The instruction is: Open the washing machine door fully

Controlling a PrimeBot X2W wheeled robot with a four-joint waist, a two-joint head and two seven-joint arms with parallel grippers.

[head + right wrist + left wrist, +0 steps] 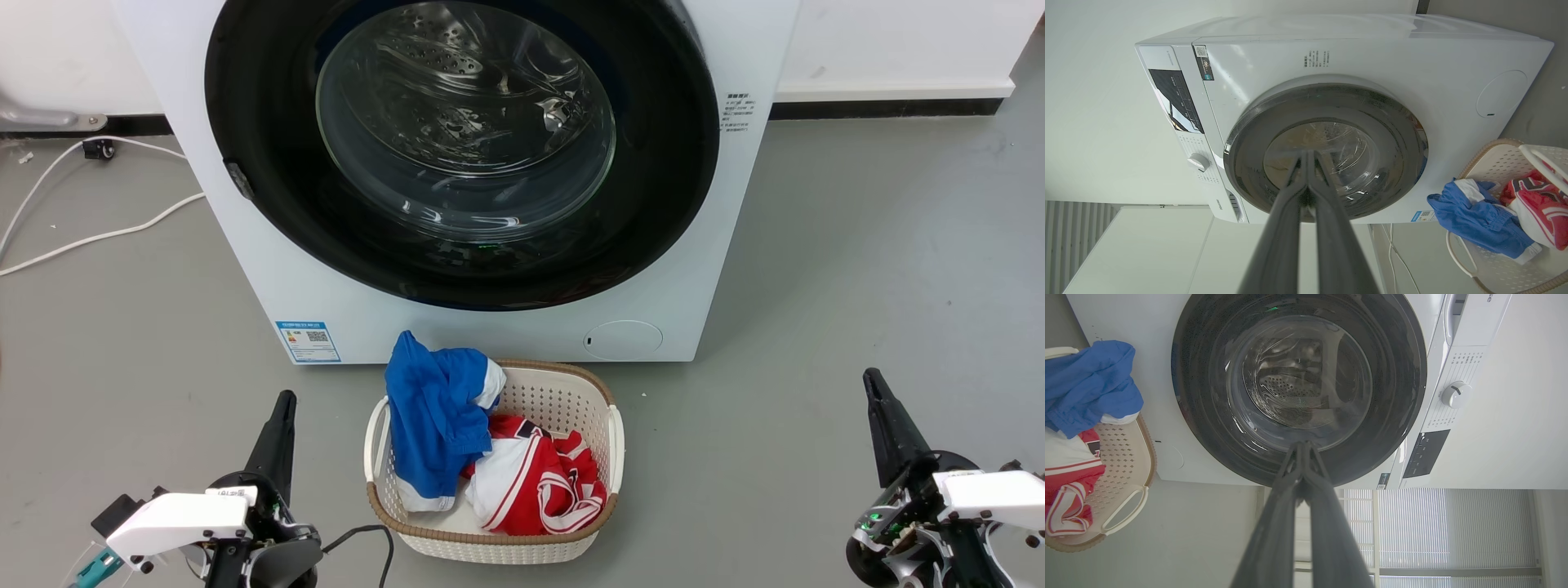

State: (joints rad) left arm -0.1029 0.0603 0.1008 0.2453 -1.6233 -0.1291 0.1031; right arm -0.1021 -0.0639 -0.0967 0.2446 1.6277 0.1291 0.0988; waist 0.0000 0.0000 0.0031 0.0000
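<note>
Both grippers have their two dark fingers pressed together at the tips, holding nothing: the left gripper (284, 402) is held in the air in front of the washing machine (506, 335) toward its left front corner, and the right gripper (873, 384) sits out past the machine's right front corner, each well apart from the machine's face. In the left wrist view the left gripper (1303, 446) points at the lower rim of the washing machine door (1216, 428), and in the right wrist view the right gripper (1306, 154) points at the door's glass. The washing machine door (461, 155) lies shut, flush on the machine's front and nearly as wide as it, its glossy black ring around a clear bowl window that shows the perforated drum. A small grey fitting (239, 180) sits on the door's left rim. Bare grey floor (857, 269) stretches wide to the machine's right and is also open at its front left. A white laundry basket (563, 396) stands just in front of the machine's centre, between the grippers, with a blue garment (433, 416) draped over its left rim and a red and white garment (539, 482) inside. White cables (98, 237) trail over the floor left of the machine. Low on the machine's front are a round flap (623, 339) and a small blue label (309, 341).
</note>
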